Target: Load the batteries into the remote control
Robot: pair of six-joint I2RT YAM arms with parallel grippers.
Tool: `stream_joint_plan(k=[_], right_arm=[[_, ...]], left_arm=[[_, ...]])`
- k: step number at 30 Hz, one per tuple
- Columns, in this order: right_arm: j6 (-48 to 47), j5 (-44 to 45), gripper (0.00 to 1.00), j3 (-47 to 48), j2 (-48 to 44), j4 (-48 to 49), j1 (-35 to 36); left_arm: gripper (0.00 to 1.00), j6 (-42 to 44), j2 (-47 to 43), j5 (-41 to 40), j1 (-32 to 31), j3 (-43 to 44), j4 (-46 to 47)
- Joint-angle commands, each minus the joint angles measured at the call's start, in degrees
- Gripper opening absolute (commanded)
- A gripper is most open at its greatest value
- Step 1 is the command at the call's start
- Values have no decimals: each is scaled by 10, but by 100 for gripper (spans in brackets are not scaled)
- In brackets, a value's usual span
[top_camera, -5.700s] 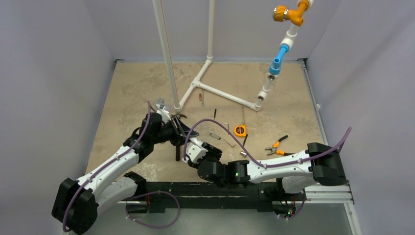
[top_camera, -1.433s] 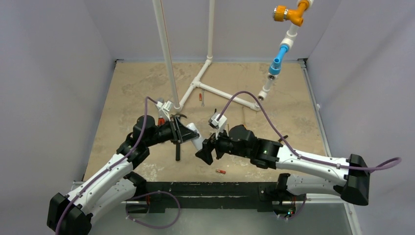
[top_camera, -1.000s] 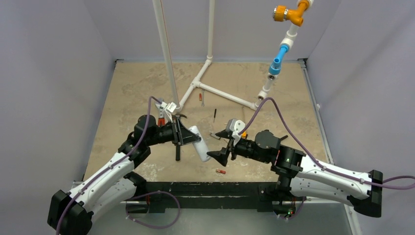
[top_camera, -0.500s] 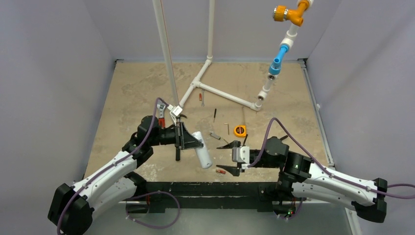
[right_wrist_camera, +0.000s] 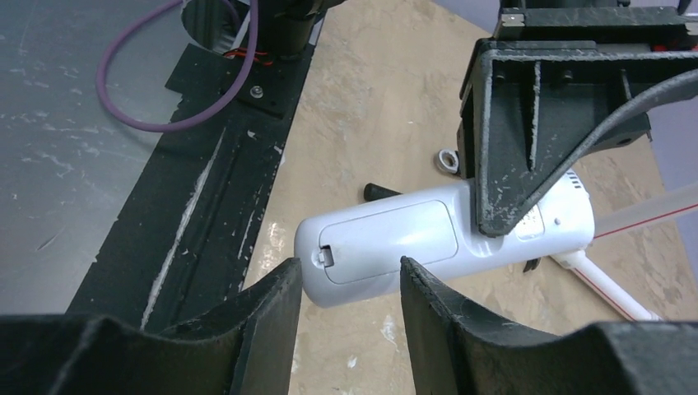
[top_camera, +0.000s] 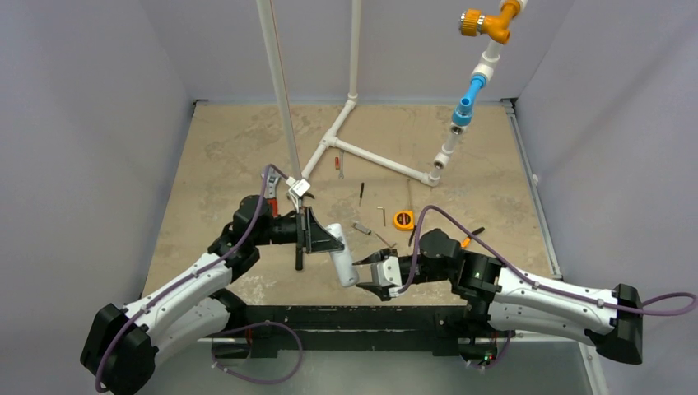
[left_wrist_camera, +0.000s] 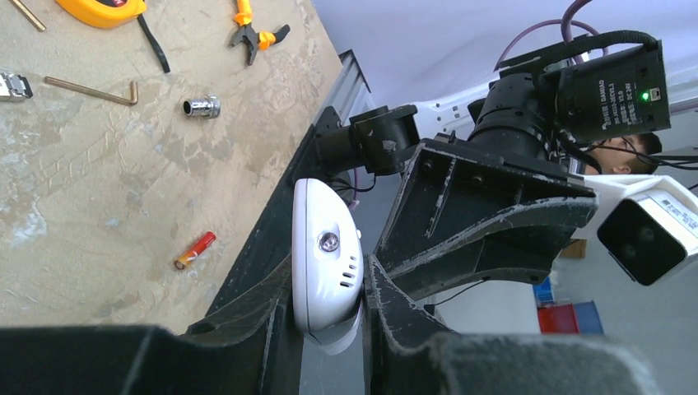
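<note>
Tan tabletop, and the left gripper is clamped tight on the remote, holding it up off the surface by the end away from its battery door. Right gripper hangs half open at the remote's free end, gripping nothing. One battery lies on the table below the remote.
</note>
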Motion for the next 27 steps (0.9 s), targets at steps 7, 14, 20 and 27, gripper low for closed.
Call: stream_joint_plan(k=[7, 14, 20, 27], right_arm=[[-19, 33, 45, 2, 20, 49, 28], [-27, 50, 44, -5, 15, 44, 32], [-43, 68, 44, -5, 16, 28, 35], [-54, 72, 44, 0, 21, 8, 36]], left_arm=[[0, -15, 20, 10, -15, 16, 58], [0, -17, 22, 6, -19, 16, 58], [0, -20, 25, 5, -22, 17, 59], [0, -21, 27, 4, -24, 17, 60]])
